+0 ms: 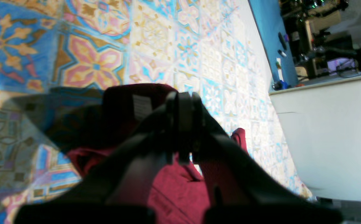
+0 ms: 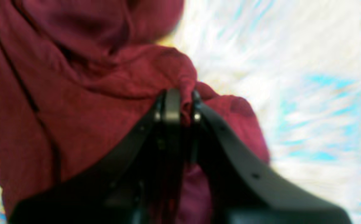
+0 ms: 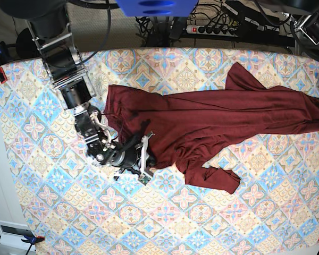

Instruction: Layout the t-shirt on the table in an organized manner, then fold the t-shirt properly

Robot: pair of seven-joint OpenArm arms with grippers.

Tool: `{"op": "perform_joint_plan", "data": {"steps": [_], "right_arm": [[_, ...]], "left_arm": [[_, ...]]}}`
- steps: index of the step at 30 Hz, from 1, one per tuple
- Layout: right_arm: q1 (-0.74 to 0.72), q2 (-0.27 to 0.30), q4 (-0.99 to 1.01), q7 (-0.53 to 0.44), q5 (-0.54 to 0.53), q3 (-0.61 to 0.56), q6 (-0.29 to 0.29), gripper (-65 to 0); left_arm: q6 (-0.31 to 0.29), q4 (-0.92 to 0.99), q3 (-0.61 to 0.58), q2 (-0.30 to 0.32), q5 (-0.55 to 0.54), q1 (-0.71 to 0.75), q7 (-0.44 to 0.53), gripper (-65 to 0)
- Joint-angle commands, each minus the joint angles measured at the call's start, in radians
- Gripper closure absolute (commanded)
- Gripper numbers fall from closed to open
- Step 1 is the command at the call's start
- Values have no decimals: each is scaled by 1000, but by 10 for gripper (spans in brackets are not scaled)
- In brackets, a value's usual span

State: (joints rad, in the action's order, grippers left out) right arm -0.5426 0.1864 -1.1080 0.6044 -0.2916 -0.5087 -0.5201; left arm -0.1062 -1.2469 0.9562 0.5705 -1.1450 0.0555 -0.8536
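The t-shirt [image 3: 212,127] lay stretched and crumpled across the table [image 3: 37,133]; the right gripper [image 2: 178,107] was pinched on a small fold at its edge; the left gripper [image 1: 183,102] was clamped on dark cloth with a white label. Risk: so shallow a pinch could slip under tension; opposing pulls could bunch the fabric instead of flattening it.

Right arm reaching down from the base view's upper left, wrist bent sideways, right gripper [image 3: 147,156] with jaws pinched on a fold of the t-shirt [image 3: 212,125]; left gripper [image 1: 183,102] clamped tight on its edge.
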Motion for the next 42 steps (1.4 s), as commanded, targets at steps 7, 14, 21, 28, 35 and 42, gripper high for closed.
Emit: {"op": "perform_joint_plan", "data": {"steps": [7,14,21,28,35,42], "right_arm": [[-12,61,-125,-4,-8,121,-1,0],[-12,68,-128,111,-7,344,-1,0],[-14,175,-145,145,-7,371,-1,0],[-20,221,-241,142,-8,373,-1,0],[-124,219,-126,139,-2,373,1,0],[-224,219,105,35,94,439,2,0]], "left_arm": [[-14,-15,7,32,-19,-42,44,0],[-14,-14,7,32,56,-122,46,0],[-14,-14,-3,33,76,-176,52,0],[-14,-9,-220,-19,162,-320,132,-1],[-14,249,-412,-70,294,-523,296,0],[-14,599,-606,-70,300,-710,621,0]]}}
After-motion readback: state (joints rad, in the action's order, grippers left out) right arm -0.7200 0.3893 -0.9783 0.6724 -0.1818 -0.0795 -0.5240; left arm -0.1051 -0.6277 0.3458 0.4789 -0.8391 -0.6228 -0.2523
